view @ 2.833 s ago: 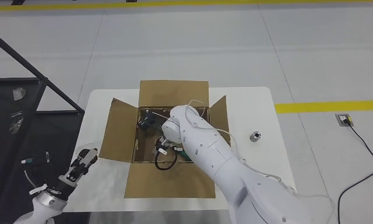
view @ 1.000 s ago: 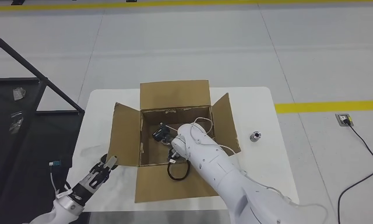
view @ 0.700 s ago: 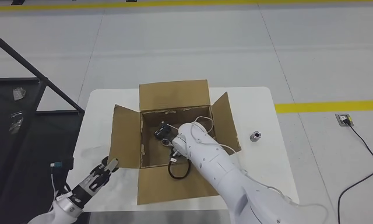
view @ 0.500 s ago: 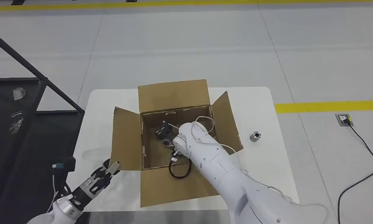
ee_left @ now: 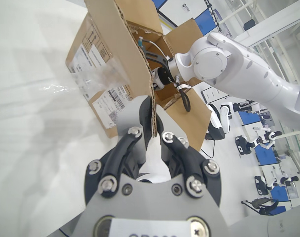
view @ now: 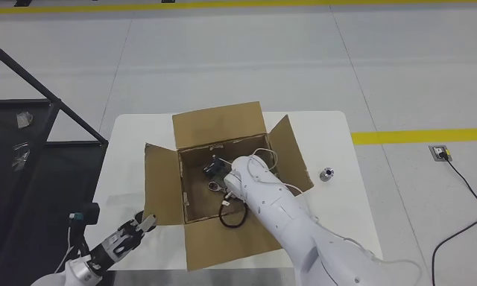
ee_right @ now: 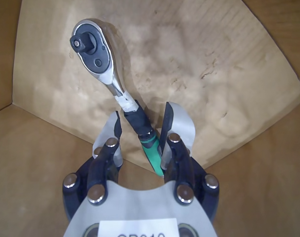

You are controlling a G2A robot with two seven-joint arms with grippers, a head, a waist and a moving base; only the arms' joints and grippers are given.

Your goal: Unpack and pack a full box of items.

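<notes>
The box [view: 220, 126] has swung round on the surface [view: 332, 141] under my left jaws, clenched on its side flap [ee_left: 120, 6], while the ratchet [ee_right: 93, 48] on its floor lies between my released right jaws, ready, I judge, for lifting out.

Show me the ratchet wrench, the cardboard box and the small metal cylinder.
ratchet wrench [ee_right: 114, 87]: right wrist view, chrome neck.
cardboard box [view: 220, 126]: top view, far flap.
small metal cylinder [view: 326, 174]: top view, its top.

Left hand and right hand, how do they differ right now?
The left hand is shut on a flap of the cardboard box, outside it. The right hand is open, straddling the ratchet wrench handle inside it. Both are at the same box.
</notes>
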